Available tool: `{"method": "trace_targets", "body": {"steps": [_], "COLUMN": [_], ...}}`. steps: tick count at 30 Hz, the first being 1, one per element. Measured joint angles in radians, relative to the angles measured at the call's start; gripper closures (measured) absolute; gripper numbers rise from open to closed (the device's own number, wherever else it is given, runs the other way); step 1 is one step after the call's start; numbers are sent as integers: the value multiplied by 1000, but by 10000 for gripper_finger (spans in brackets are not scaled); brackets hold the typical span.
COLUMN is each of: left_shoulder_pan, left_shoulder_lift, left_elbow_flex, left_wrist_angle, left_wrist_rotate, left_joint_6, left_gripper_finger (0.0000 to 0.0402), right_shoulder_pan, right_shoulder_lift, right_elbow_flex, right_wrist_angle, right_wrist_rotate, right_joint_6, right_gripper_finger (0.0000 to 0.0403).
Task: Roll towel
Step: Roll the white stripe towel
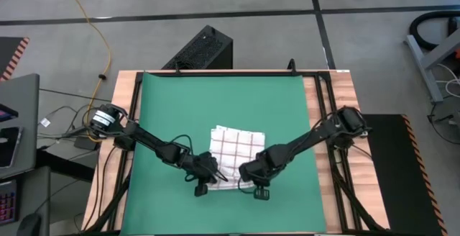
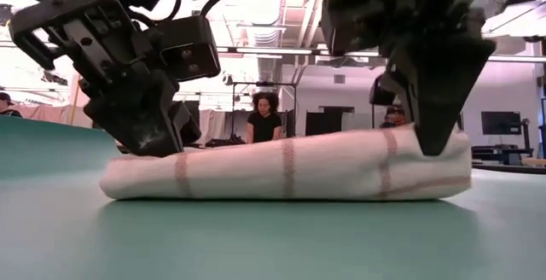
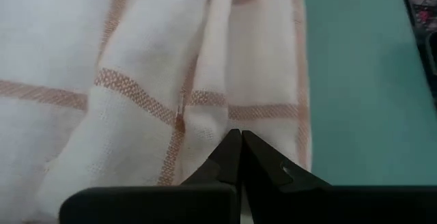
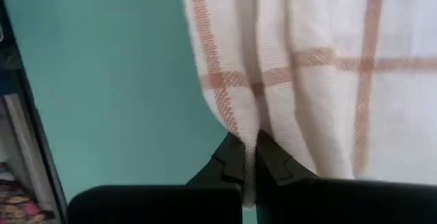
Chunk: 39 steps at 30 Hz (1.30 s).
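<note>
The white towel with red grid lines (image 1: pixel 233 150) lies on the green mat (image 1: pixel 172 114), near its middle front. In the low view its near part is a low, thick fold or roll (image 2: pixel 290 169) resting on the mat. My left gripper (image 1: pixel 208 173) is shut at the towel's near left corner and my right gripper (image 1: pixel 251 173) is shut at its near right corner. In the low view the left gripper (image 2: pixel 149 139) stands at the roll's left end and the right gripper (image 2: pixel 431 139) at its right end. My left gripper pinches a gathered fold of the towel's near edge (image 3: pixel 205 125) between its two fingers, near the towel's left side. The fingers slant down from the left. The cloth there lies bunched on the mat. My right gripper pinches a fold of the towel's near edge (image 4: pixel 249 132) close to its right side; a strip of cloth shows between the two fingers. The fingers slant down from the near side. The roll's right end (image 2: pixel 444 156) stands a little higher than its left.
The mat covers most of a wooden table with black rails (image 1: pixel 327 121). A black box (image 1: pixel 201 49) stands beyond the far edge. A desk with a keyboard (image 1: pixel 11 185) is off to the left. People (image 2: pixel 266 118) show in the room behind.
</note>
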<state>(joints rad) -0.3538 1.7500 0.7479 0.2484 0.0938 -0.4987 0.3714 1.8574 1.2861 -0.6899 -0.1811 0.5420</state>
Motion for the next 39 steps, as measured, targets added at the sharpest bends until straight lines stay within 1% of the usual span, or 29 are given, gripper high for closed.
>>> {"method": "trace_targets", "body": {"steps": [3,7,10,12,15,16,18,21,26,32,35,39], "left_shoulder_pan": [-1,-2,-3,-7,-23,-26,-20,-5,-26,-21,-13,1], "left_shoulder_lift": [-24,-89,-151,-193,-234,-236,-223,-192,-127,-20,17,35], "left_elbow_flex": [2,7,7,8,4,-2,-14,-18,-18,-18,-17,-16], "left_wrist_angle": [-3,-12,-57,-93,-98,-91,-70,-38,33,36,39,32], "left_wrist_rotate": [34,111,104,25,-197,-242,-250,-197,-216,-226,-229,-177], "left_joint_6": [-24,-68,-76,-36,134,196,255,226,238,243,221,187], "left_gripper_finger": [401,401,401,401,401,401,401,401,401,401,401,401], "right_shoulder_pan": [-29,-60,-75,-79,-78,-78,-78,-78,-76,-76,-76,-76], "right_shoulder_lift": [4,7,7,7,7,7,7,7,7,7,7,6], "right_elbow_flex": [-15,-29,-31,-31,-31,-31,-31,-31,-31,-31,-31,-31], "right_wrist_angle": [9,35,40,40,41,41,39,39,39,39,39,39], "right_wrist_rotate": [-37,-115,-159,-165,-165,-165,-165,-163,-152,-153,-162,-211], "right_joint_6": [8,7,4,-2,-24,-27,-28,-28,-42,-60,-73,-81], "right_gripper_finger": [385,385,385,385,385,385,385,385,385,385,385,385]}}
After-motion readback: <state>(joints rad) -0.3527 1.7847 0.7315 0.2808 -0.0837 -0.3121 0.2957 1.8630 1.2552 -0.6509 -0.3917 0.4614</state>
